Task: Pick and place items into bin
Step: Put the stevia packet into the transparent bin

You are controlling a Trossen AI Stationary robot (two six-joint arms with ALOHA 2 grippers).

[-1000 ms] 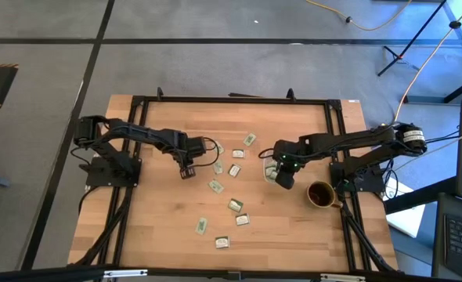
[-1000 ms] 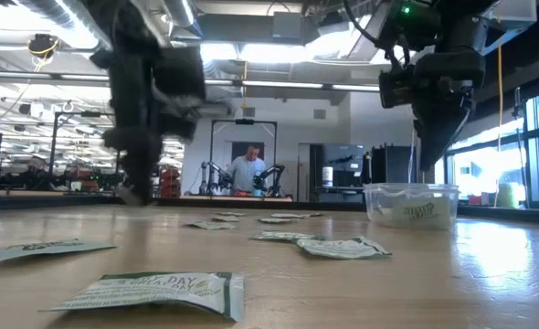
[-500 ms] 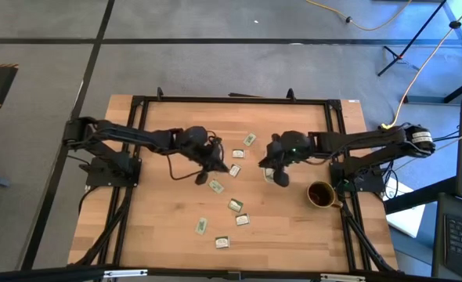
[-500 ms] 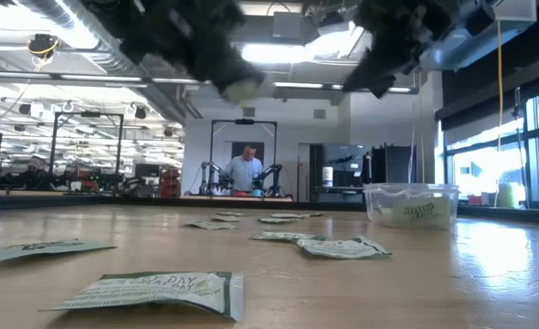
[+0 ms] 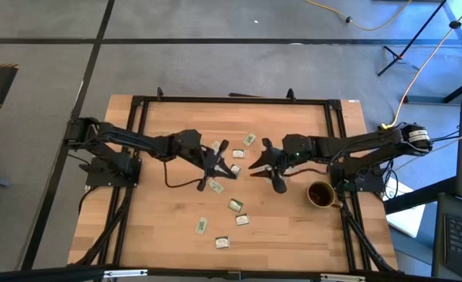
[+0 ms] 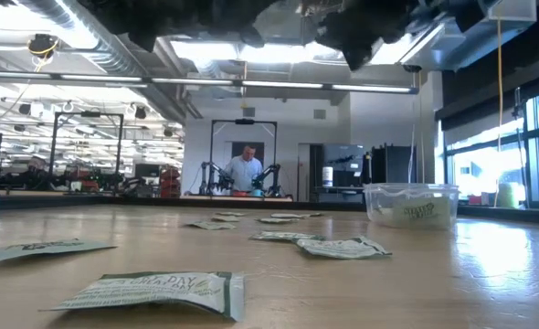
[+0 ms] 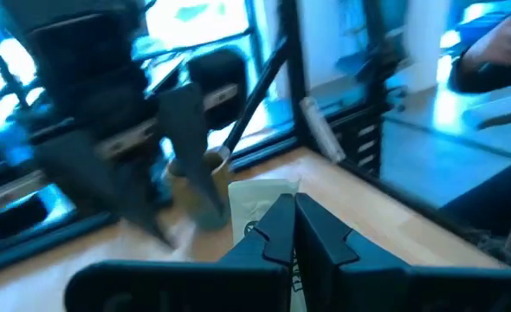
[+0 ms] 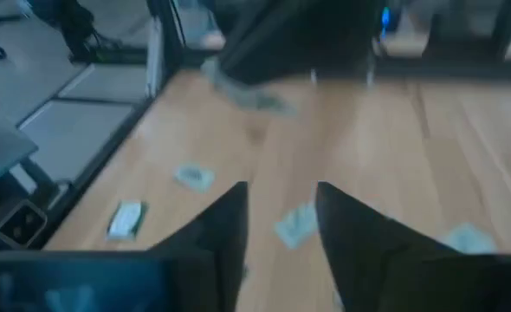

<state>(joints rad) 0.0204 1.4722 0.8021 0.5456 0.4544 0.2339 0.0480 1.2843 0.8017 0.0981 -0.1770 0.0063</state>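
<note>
My left gripper (image 5: 225,162) is raised over the table's middle, shut on a pale green and white packet (image 7: 257,208). My right gripper (image 5: 257,157) faces it from the right, open and empty, also raised. The clear bin (image 6: 411,205) stands on the table with packets inside; in the high view my right gripper covers it. Several more packets lie flat on the wood, such as one in the middle (image 5: 215,186), one nearer the front (image 5: 201,225) and one close to the low camera (image 6: 151,292). My left gripper pinches the packet between its two fingertips (image 7: 281,227); the packet's free part (image 7: 254,201) sticks out beyond and beside the tips. The packet is lifted clear of the table. The fingers hide which edge they are on.
A dark brown mug (image 5: 320,193) stands at the right, near the right arm's base. Black frame rails run along the table's edges (image 5: 231,100). A person stands far off in the room behind the table (image 6: 245,171).
My left gripper has risen from the table at the left and gone toward the table's right, toward my right gripper, tipping up from pointing down. My right gripper has risen from over the bin, gone a little left and tipped up.
</note>
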